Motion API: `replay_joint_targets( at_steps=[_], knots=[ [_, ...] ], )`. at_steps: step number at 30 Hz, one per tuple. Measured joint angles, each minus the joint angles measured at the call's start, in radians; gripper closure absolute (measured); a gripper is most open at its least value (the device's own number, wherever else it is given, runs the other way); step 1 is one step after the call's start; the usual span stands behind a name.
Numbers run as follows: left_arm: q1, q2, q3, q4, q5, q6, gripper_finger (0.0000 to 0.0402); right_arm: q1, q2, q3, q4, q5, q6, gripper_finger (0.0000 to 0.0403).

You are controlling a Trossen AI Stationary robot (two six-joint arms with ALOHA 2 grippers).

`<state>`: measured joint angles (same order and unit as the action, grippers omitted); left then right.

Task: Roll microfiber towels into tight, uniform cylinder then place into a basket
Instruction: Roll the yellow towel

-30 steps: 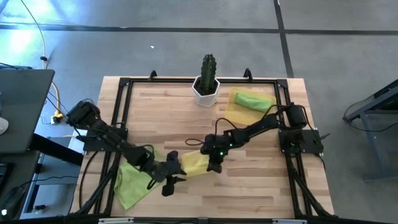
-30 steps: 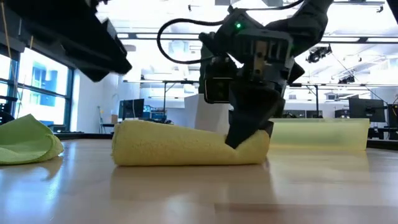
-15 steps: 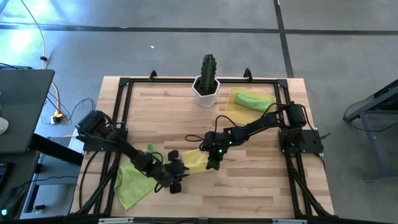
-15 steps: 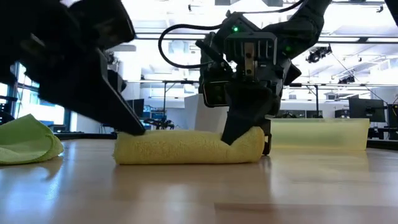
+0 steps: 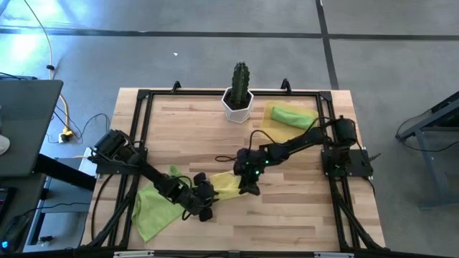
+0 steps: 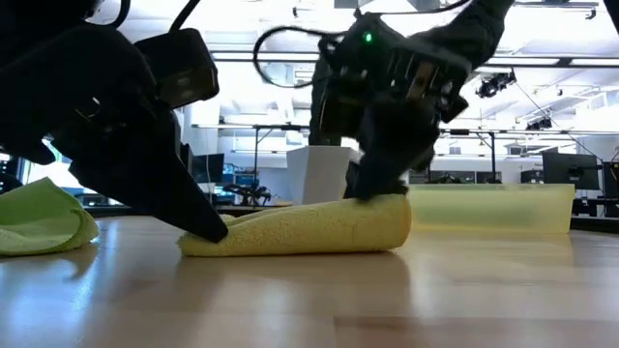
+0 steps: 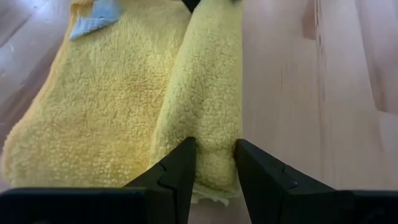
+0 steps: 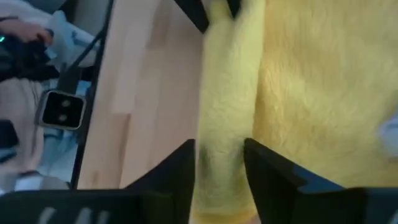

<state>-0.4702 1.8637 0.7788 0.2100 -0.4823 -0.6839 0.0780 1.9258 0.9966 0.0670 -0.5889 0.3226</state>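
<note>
A yellow towel (image 5: 224, 186) lies near the table's middle front. Its near part is rolled into a roll (image 6: 309, 227) and its flat part (image 7: 106, 106) spreads toward the far edge. My left gripper (image 7: 214, 149) is open and straddles the roll's left end. My right gripper (image 8: 219, 149) is open over the roll's right end (image 6: 387, 208). A rolled green towel (image 5: 290, 115) lies in the pale yellow basket (image 5: 271, 130) at the far right. Another green towel (image 5: 150, 211) lies crumpled at the near left. My left gripper has the roll's left end (image 7: 214, 168) between its two open fingers, and the cloth fills the gap. The fingers slant down from the table's near left and lie along the roll. That end is pressed low on the table (image 6: 218, 240). My right gripper has the roll's right end (image 8: 224, 134) between its two open fingers. The fingers slant down from the table's right and lie along the roll, at its top (image 6: 379, 196). I cannot tell whether they pinch it. The roll rests on the table.
A cactus in a white pot (image 5: 238, 100) stands at the far middle. A black frame (image 5: 143, 97) rims the table. The crumpled green towel (image 6: 39, 217) lies just left of my left gripper. Bare wood lies to the right of the roll.
My left gripper has come down and tipped onto the roll's left end, and that end is now flatter. My right gripper has turned at the wrist. Its fingers have come up from the sides of the roll's right end to its top.
</note>
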Motion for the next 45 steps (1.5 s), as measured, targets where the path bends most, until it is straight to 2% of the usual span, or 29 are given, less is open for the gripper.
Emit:
replay_joint_targets(
  at_steps=[3,5,9,13,17,24,29,33,45],
  knots=[
    [0.000,0.000,0.000,0.000,0.004,-0.031,0.0293,-0.001,-0.064,0.000,-0.054,0.020,-0.123,0.0253],
    [0.000,0.000,0.000,0.000,0.008,-0.049,0.0293,0.014,-0.117,0.000,-0.090,0.082,-0.214,0.0249],
    [0.000,0.001,-0.001,0.000,0.011,-0.073,0.0293,0.103,-0.199,0.002,-0.116,0.284,-0.407,0.0252],
    [0.000,0.002,-0.001,0.000,0.013,-0.091,0.0293,0.233,-0.201,0.002,-0.107,0.501,-0.544,0.0260],
    [0.000,0.003,-0.001,-0.001,0.015,-0.091,0.0293,0.315,-0.156,0.002,-0.097,0.728,-0.514,0.0263],
    [0.000,0.003,-0.002,-0.001,0.018,-0.102,0.0293,0.385,-0.086,0.002,-0.091,0.827,-0.407,0.0263],
    [0.000,0.003,-0.002,-0.001,0.019,-0.116,0.0293,0.404,-0.054,0.002,-0.087,0.993,-0.408,0.0263],
    [0.000,0.003,-0.002,-0.001,0.023,-0.117,0.0293,0.388,-0.041,0.002,-0.084,1.020,-0.409,0.0264],
    [0.006,0.003,-0.003,0.011,0.030,-0.179,0.0293,0.315,0.008,0.006,-0.079,0.872,-0.390,0.0252]
  ],
)
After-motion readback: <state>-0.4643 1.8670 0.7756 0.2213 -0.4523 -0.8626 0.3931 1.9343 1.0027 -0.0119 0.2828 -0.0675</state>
